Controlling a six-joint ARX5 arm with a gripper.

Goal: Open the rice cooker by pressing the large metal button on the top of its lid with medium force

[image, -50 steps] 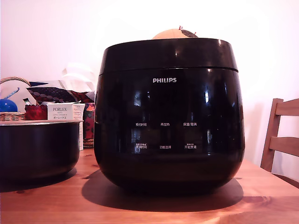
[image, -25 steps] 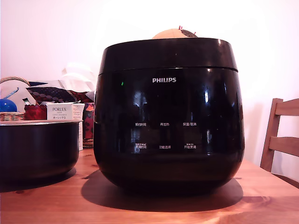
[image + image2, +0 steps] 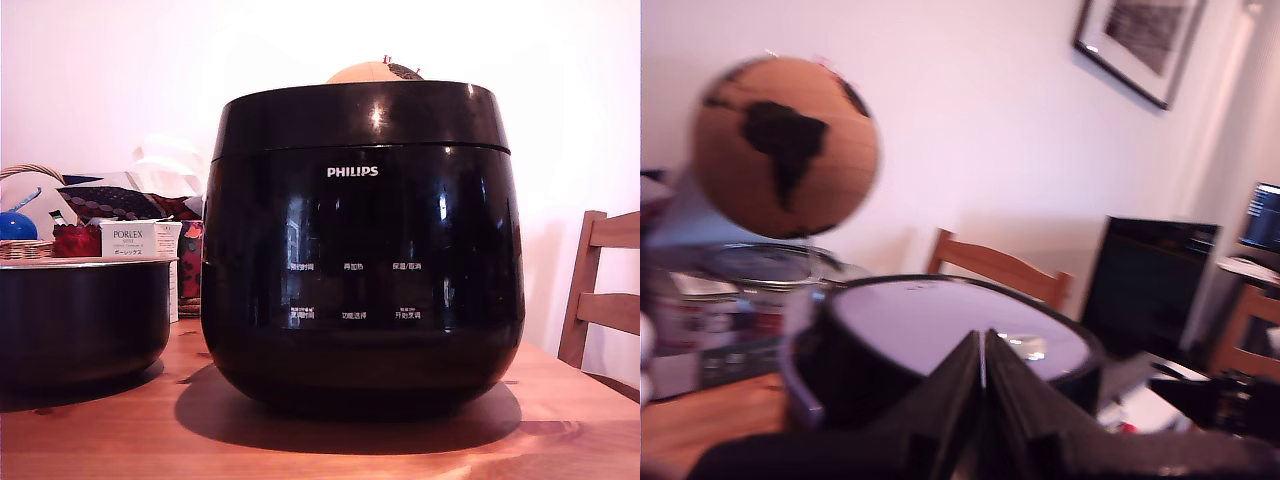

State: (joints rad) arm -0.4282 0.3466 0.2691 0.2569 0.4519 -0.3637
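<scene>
The rice cooker (image 3: 360, 260) stands on the wooden table (image 3: 560, 420), glossy black with a white PHILIPS logo. Its lid (image 3: 360, 115) sits closed on the body. My gripper does not show in the exterior view. In the wrist view the gripper (image 3: 983, 350) is shut, its two black fingers pressed together with nothing between them. It is still away from the lid's top (image 3: 930, 320), which reflects pale light. A small shiny metal button (image 3: 1028, 347) lies on the lid beyond the fingertips. The tips do not touch the lid.
A lower matte black pot (image 3: 80, 315) sits at the exterior view's left, with a white box (image 3: 135, 240) and a basket (image 3: 25, 245) behind it. A wooden chair (image 3: 600, 290) stands at the right. A cork globe (image 3: 785, 150) stands behind the cooker.
The cooker and lid have not moved. Only reflections shift: a small green glint on the front has gone and a bright spot now shows on the lid.
</scene>
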